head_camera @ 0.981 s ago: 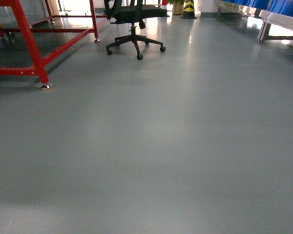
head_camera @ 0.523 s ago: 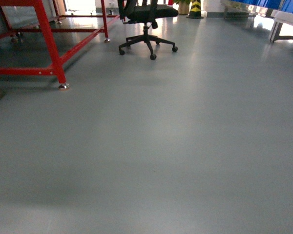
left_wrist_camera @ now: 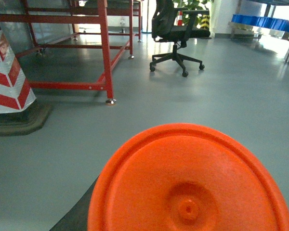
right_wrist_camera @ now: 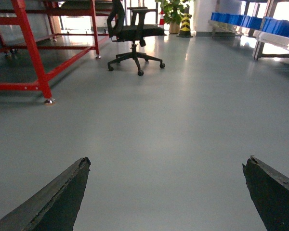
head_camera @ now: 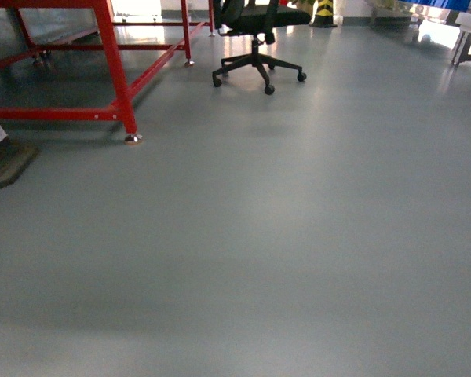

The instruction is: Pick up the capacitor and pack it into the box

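Left gripper: partly covered in the left wrist view by an orange disc [left_wrist_camera: 190,180] that fills the near lower frame; a dark edge shows beneath it, and the pincer is clenched on the disc, holding it.
Right gripper [right_wrist_camera: 168,192]: two dark fingertips [right_wrist_camera: 62,197] at the near corners of the right wrist view, spread wide apart with bare floor between them, grasping nothing.
Capacitor and box: the capacitor is the orange disc in the left gripper; the box shows in no view, so its place cannot be told.
Floor [head_camera: 282,236]: smooth grey, glossy, filling the near and middle of the head view.
Striped cone [left_wrist_camera: 7,82]: red and white, on a dark base, near left in the left wrist view; only its base edge shows at the left of the head view.
Red frame [head_camera: 114,75]: metal legs on small feet, left, beyond the cone.
Office chair [head_camera: 259,35]: black, on a five-star wheeled base, far centre, right of the frame.
Yellow-black cone [right_wrist_camera: 185,24]: far, beside a potted plant [right_wrist_camera: 172,12].
Blue bins [right_wrist_camera: 250,21]: far right, on shelving.
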You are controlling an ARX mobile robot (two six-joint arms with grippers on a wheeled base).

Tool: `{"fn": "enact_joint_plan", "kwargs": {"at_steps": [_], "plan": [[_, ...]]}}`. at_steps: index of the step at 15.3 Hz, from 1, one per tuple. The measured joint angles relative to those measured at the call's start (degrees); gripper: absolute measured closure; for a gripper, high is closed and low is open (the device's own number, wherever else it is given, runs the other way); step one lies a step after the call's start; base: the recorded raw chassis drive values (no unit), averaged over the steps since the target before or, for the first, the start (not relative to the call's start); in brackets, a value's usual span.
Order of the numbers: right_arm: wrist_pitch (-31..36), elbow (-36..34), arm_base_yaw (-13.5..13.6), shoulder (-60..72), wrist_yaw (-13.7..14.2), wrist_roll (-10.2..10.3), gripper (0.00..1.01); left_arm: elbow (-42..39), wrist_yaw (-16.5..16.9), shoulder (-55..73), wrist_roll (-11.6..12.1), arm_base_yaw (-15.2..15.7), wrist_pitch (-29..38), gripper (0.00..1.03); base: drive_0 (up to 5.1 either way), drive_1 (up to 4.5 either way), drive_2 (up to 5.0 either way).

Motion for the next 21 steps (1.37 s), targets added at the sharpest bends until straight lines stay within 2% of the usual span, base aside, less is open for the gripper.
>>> {"fn": "enact_joint_plan", "kwargs": {"at_steps": [21], "plan": [[0.3, 0.0, 0.0, 0.0, 0.0, 0.0, 0.03, 0.0, 0.0, 0.0, 0.0, 0.0, 0.0, 0.59, -5.0, 2.43, 2.4]]}}
